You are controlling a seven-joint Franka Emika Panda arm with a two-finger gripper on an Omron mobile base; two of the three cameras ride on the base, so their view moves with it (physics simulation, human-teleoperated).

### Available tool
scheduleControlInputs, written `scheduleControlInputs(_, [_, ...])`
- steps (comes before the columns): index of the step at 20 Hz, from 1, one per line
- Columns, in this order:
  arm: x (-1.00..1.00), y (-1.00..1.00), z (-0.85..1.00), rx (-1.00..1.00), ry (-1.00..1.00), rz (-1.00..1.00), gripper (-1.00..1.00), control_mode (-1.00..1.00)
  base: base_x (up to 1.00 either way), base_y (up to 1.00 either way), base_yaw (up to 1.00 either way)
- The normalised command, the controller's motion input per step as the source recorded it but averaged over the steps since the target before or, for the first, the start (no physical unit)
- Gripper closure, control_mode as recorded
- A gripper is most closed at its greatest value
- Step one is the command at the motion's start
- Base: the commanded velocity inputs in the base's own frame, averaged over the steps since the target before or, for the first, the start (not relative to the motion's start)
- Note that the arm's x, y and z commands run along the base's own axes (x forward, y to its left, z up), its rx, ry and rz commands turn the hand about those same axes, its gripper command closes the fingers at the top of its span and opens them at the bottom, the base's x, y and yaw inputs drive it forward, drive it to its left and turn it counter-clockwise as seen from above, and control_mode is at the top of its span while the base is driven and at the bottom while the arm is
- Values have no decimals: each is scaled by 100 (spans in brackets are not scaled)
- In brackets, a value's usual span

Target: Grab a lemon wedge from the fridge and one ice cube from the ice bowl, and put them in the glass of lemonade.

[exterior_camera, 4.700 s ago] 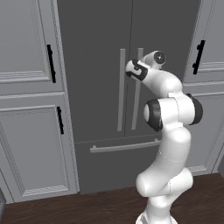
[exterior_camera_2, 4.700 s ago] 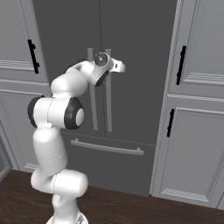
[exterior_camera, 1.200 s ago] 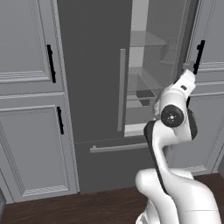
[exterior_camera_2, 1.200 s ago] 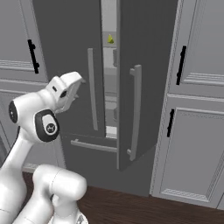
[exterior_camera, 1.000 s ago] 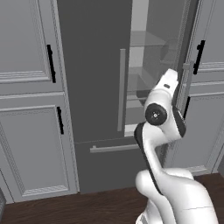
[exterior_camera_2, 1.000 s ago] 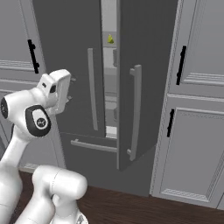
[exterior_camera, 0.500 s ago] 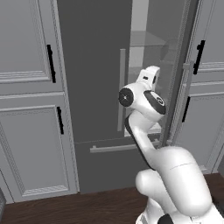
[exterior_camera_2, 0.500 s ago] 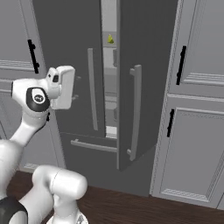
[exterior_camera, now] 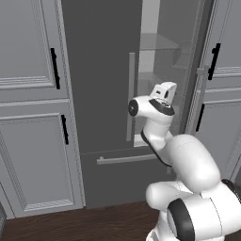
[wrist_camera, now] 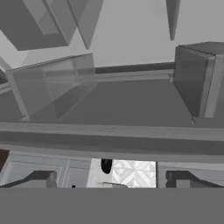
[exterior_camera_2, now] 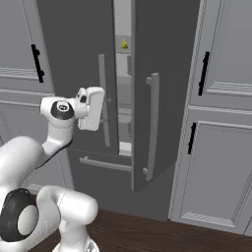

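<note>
Fingertips are made out wide apart at the lower left and lower right of the hand view, so the jaws can be read as open; by the recording they stand as wide as they go, and nothing is seen held between them. The gripper (exterior_camera_2: 101,115) is carried on a white, boxy hand raised in front of the fridge (exterior_camera_2: 74,59), level with the middle of the left door's long bar handle (exterior_camera_2: 103,101) in the right base view. In the left base view the gripper (exterior_camera: 173,84) is seen close to the gap between the two doors, with the arm folded up beneath it.

The fridge is shown as a tall dark grey appliance whose right door (exterior_camera_2: 162,88) is swung partly outward, while the left door is shut. Pale inner shelves (exterior_camera: 157,44) are exposed in the opening. The lemon wedge (exterior_camera_2: 124,44) is seen as a small bright yellow piece on an upper shelf inside, above the height of the hand and well apart from it.

Light grey panelled cabinets (exterior_camera: 28,94) with black handles (exterior_camera: 55,68) are placed on both sides of the fridge, and a dark wooden floor (exterior_camera_2: 162,236) is laid below.

In the hand view, grey shelves and clear bins (wrist_camera: 52,87) are seen tilted.
</note>
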Motion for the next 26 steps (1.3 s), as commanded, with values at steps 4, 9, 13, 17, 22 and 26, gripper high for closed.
scheduleControlInputs(4, [39, -60, 0, 3, 8, -10, -100, -100, 0, 0, 0])
scheduleControlInputs(9, [78, -56, -3, 0, 1, -3, -100, -100, 0, 0, 0])
scheduleControlInputs(13, [100, -23, -25, 0, 0, 0, -100, -100, 0, 0, 0])
scheduleControlInputs(17, [18, -62, -34, 0, 0, -7, -100, -100, 0, 0, 0])
scheduleControlInputs(22, [-87, -100, -34, 2, -1, -20, -100, -100, 0, 0, 0])
scheduleControlInputs(26, [-98, -100, -7, 7, -13, -17, -100, -100, 0, 0, 0])
